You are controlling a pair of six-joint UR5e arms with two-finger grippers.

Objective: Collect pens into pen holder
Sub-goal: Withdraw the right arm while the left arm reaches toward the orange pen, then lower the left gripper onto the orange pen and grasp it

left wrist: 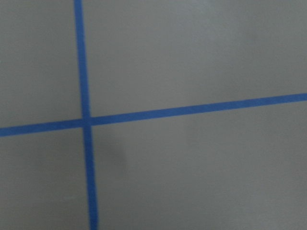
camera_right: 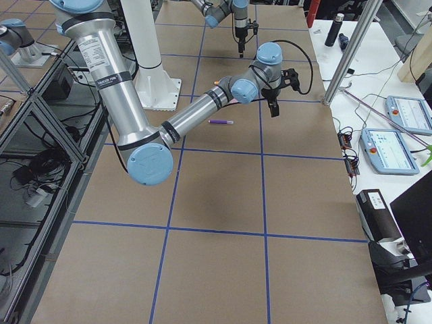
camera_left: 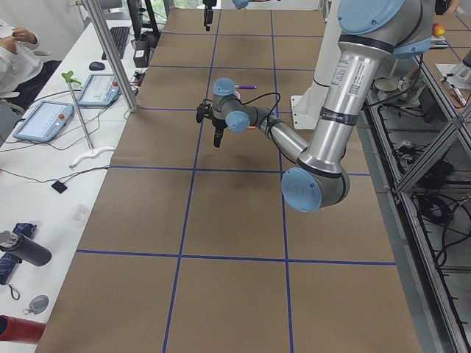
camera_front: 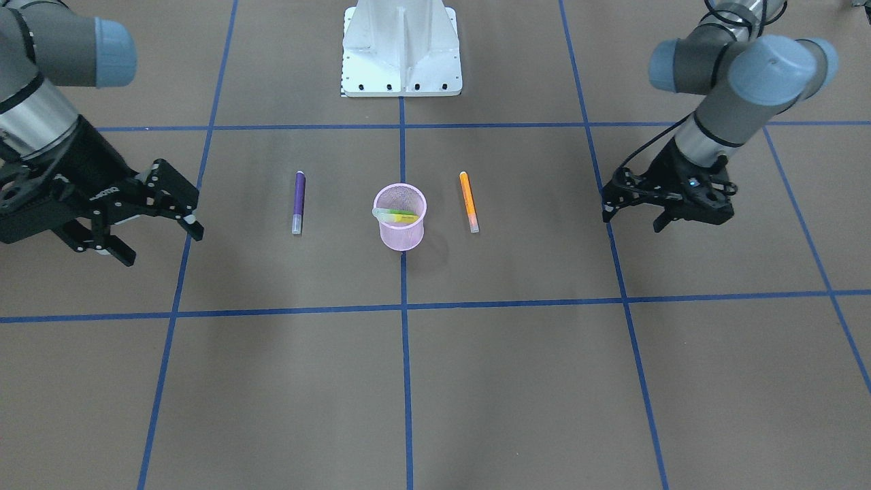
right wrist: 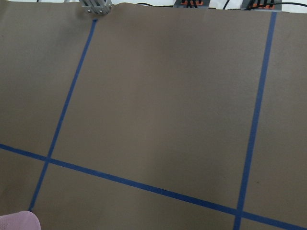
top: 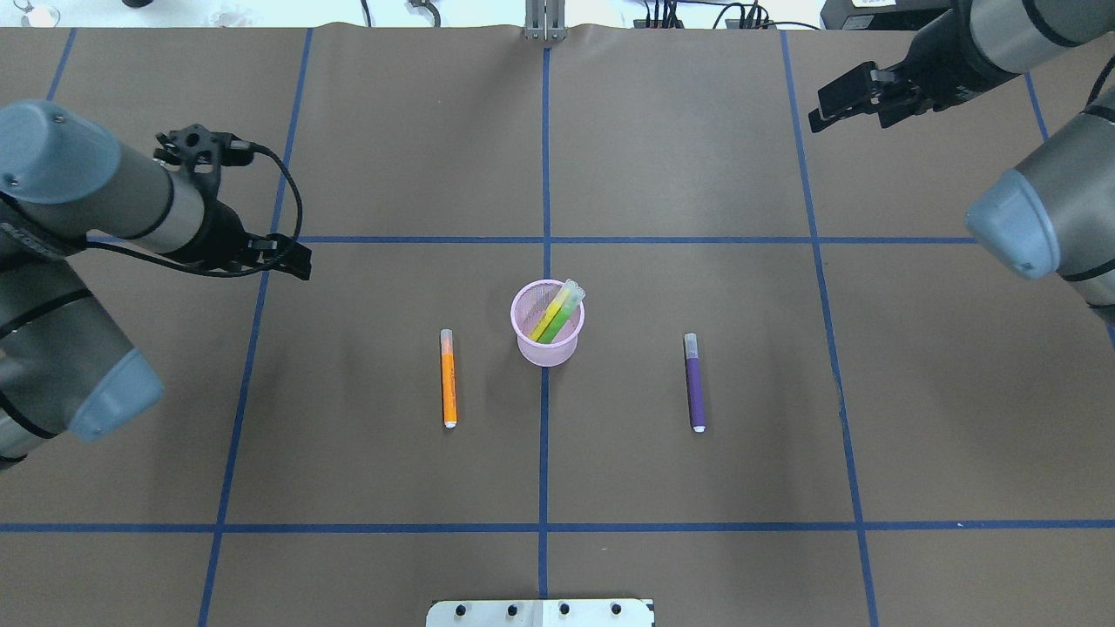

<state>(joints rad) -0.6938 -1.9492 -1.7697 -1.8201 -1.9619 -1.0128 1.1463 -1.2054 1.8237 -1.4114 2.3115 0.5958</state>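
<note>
The pink pen holder (top: 547, 347) stands on the surface (top: 697, 174), a yellow pen (top: 549, 315) and green pen (top: 563, 317) inside. An orange pen (top: 449, 379) and purple pen (top: 694, 383) lie beside it. Farther out, left fingers (camera_front: 662, 219) and right fingers (camera_front: 185, 214) are spread, empty.

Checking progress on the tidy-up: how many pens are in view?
4. Overhead view: orange pen lies left of the pen holder, purple pen right of it; yellow pen and green pen lean inside it. Others could be hidden there.
</note>
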